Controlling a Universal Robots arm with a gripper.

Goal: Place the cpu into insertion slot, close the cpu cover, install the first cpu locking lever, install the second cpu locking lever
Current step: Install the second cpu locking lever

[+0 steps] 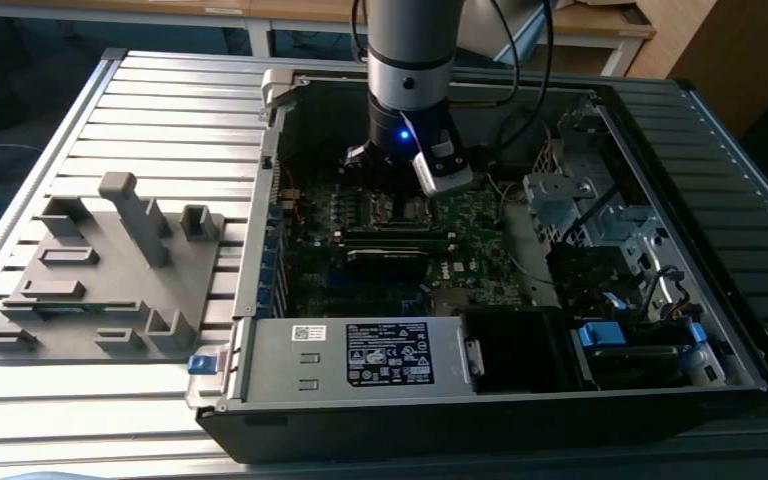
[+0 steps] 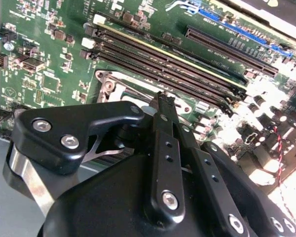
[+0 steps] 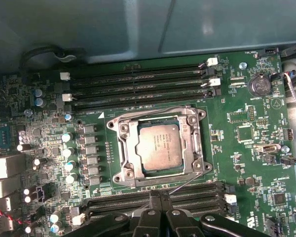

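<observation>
Table: grey ribbed metal top (image 1: 157, 90), wooden furniture behind.
Computer case: one, open (image 1: 704, 130), lying flat on the table.
Grey holder: one (image 1: 104, 270), beside the case on the exterior view's left.
Green board: one (image 3: 246, 113), inside the case.
Chip: one silver square (image 3: 159, 146), sitting in the socket (image 3: 122, 129).
Cover: one silver frame (image 3: 195, 143), flat around the chip.
Gripper: one (image 3: 159, 196), black fingers (image 2: 164, 113) pressed together, just above the long slots (image 3: 138, 86) near the socket.

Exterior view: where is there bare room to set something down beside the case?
The ribbed table lies bare behind the grey fixture block and along its front edge below it. Inside the computer case, boards, cables and the arm crowd everything.
</observation>
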